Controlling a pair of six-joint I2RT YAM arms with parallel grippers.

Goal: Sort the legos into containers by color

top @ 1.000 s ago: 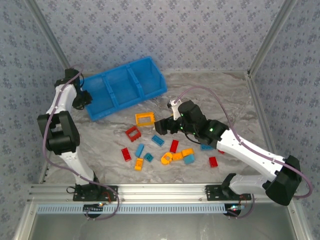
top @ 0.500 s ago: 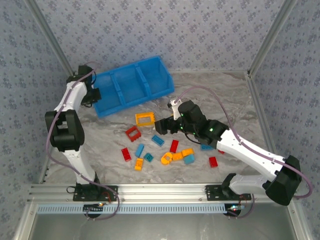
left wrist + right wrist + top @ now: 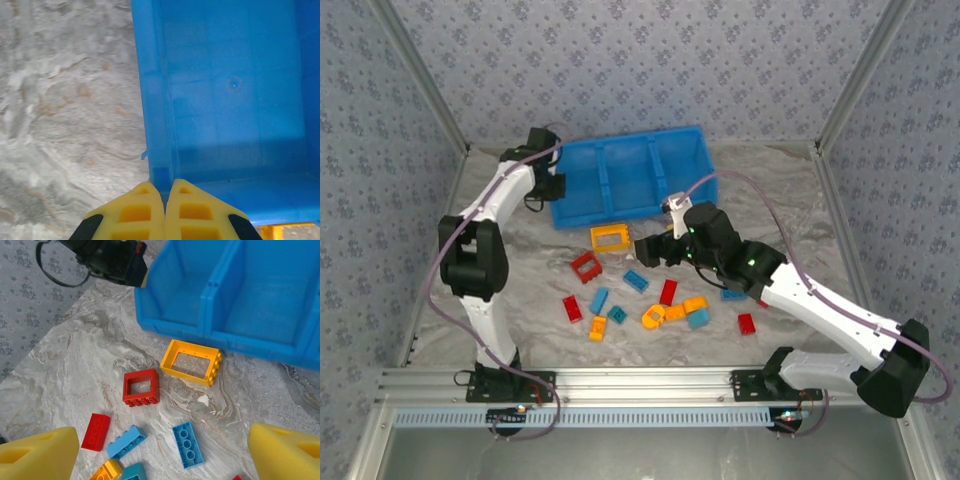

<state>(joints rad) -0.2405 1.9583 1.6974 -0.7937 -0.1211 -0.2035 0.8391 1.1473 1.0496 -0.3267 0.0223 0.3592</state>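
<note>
Nothing sorted yet: the bright blue three-compartment plastic bin (image 3: 630, 175) sits empty, left hand (image 3: 164, 186) pinched on its corner. Red, blue and orange studded plastic bricks (image 3: 665, 292) litter the bench (image 3: 520, 290) under the open right hand (image 3: 653, 250).

Nothing here can be read: no writing, label, brand, number or sign on the blue bin (image 3: 630, 175), on the lego bricks (image 3: 636, 281), or on the marbled table (image 3: 780, 185).
</note>
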